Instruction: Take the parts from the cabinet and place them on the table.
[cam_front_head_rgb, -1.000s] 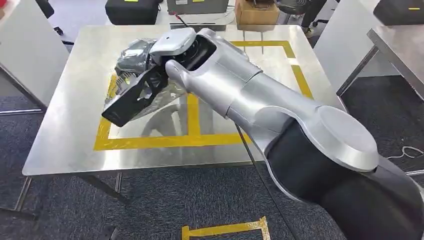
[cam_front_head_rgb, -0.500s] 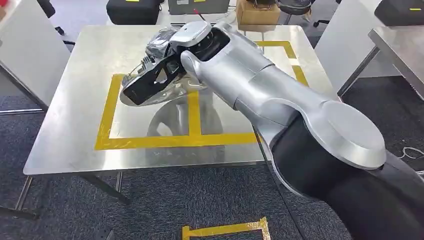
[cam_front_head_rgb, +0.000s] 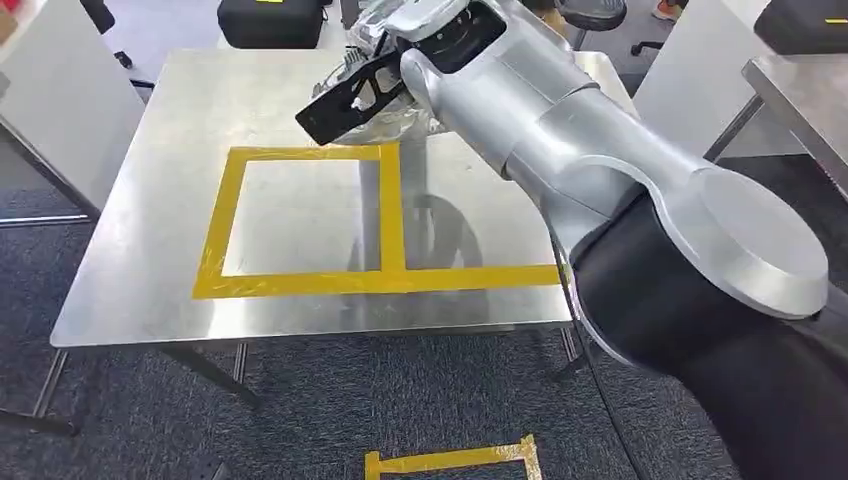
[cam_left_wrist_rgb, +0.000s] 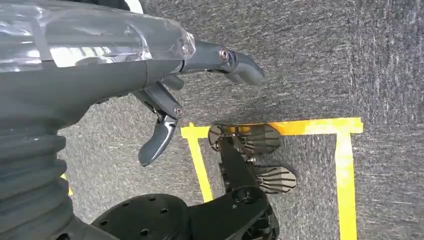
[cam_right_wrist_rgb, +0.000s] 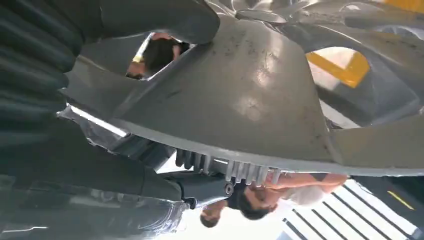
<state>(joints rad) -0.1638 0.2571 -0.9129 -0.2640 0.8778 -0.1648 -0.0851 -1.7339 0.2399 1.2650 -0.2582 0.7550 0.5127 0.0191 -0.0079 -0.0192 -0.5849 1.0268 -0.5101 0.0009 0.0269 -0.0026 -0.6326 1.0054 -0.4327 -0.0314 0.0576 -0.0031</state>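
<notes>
Right arm stretched across the steel desk (cam_front_head_rgb: 150, 250), its hand (cam_front_head_rgb: 385, 75) clasping a grey metal part (cam_right_wrist_rgb: 240, 100) wrapped in clear plastic, raised over the desk's far edge beyond the yellow tape outline (cam_front_head_rgb: 300, 215). Left hand (cam_left_wrist_rgb: 165, 100) hanging over grey carpet (cam_left_wrist_rgb: 310, 50), fingers loosely spread and holding nothing. Black cases (cam_front_head_rgb: 270, 18) stand behind the desk
</notes>
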